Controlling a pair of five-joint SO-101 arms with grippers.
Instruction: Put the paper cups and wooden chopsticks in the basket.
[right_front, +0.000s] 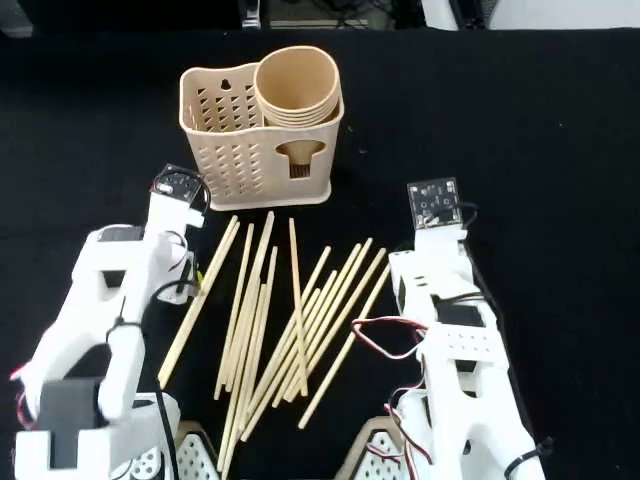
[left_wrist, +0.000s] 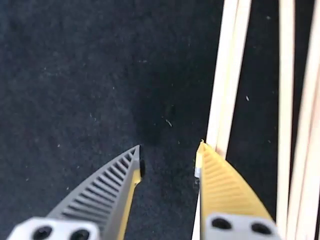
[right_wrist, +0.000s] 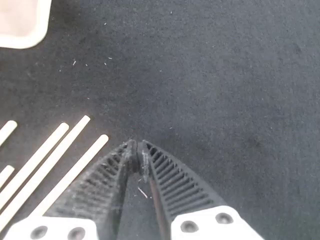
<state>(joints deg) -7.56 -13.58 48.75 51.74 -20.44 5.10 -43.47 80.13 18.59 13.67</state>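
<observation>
A beige perforated basket (right_front: 245, 160) stands at the back of the black table, with a stack of paper cups (right_front: 297, 85) nested in its right compartment. Several wooden chopsticks (right_front: 270, 320) lie fanned out on the cloth between the two arms. My left gripper (left_wrist: 167, 162) is open just above the cloth, its yellow finger (left_wrist: 217, 180) at the edge of a chopstick pair (left_wrist: 225, 80), nothing between the fingers. My right gripper (right_wrist: 136, 157) is shut and empty, beside the ends of several chopsticks (right_wrist: 60, 150). The basket's corner (right_wrist: 20, 25) shows in the right wrist view.
The left arm (right_front: 110, 300) stands left of the chopstick pile and the right arm (right_front: 445, 320) right of it. Black cloth (right_front: 540, 130) stretches bare to the right of the basket.
</observation>
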